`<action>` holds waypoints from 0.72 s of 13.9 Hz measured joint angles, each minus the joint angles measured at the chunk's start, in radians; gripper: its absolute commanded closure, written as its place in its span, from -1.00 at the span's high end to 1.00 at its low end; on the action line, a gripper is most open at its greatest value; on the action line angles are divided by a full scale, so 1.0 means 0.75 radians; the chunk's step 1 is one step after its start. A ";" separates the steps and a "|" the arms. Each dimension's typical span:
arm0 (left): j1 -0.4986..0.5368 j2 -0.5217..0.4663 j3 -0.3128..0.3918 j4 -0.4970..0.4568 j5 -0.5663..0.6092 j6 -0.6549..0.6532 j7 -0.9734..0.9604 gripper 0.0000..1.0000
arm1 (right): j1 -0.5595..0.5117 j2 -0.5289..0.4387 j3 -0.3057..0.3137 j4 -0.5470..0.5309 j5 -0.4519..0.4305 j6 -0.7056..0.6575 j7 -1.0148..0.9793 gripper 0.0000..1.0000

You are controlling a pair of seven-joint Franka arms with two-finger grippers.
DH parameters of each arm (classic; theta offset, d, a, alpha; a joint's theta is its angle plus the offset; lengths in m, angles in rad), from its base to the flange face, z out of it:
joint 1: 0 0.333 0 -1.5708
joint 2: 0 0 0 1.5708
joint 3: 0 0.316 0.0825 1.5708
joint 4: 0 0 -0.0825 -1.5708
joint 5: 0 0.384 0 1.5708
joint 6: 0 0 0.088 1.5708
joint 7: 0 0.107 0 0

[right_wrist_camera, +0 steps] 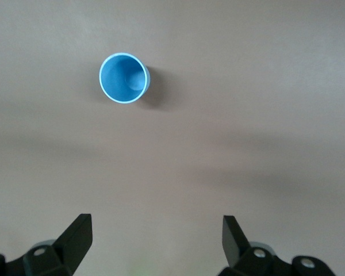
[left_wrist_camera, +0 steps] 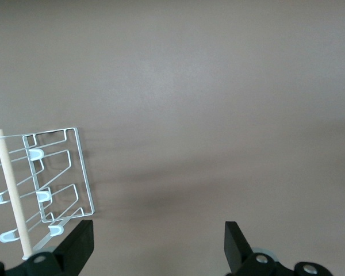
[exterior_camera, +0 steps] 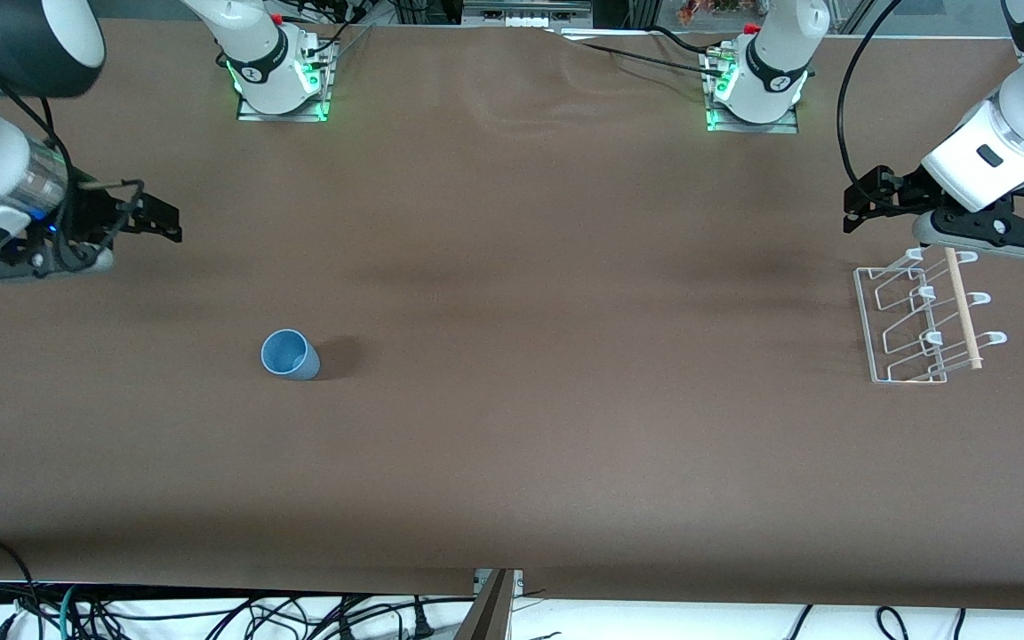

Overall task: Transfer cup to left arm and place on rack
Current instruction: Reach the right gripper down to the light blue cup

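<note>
The cup (exterior_camera: 290, 355) stands upright on the table (exterior_camera: 512, 462), at about four o'clock from the right gripper (exterior_camera: 156, 222), fingers spread. The left gripper (exterior_camera: 863, 200), spread too, hovers at eleven o'clock of the rack (exterior_camera: 921, 324).

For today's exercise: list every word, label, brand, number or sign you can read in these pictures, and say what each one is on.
None can be read.
The cup and rack carry no print.
Each arm base shows a small round mark, too small to read.
</note>
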 measured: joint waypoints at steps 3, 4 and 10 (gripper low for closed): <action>0.000 0.000 0.000 0.000 0.000 0.000 0.000 1.00 | 0.000 0.128 0.000 0.001 0.000 0.099 -0.055 0.99; 0.000 0.001 0.000 0.000 0.000 0.000 0.000 1.00 | 0.000 0.169 0.001 0.001 0.000 0.137 -0.068 0.99; 0.000 0.001 -0.003 0.001 0.000 0.000 0.000 1.00 | 0.048 0.453 0.010 0.124 0.000 0.211 -0.078 0.99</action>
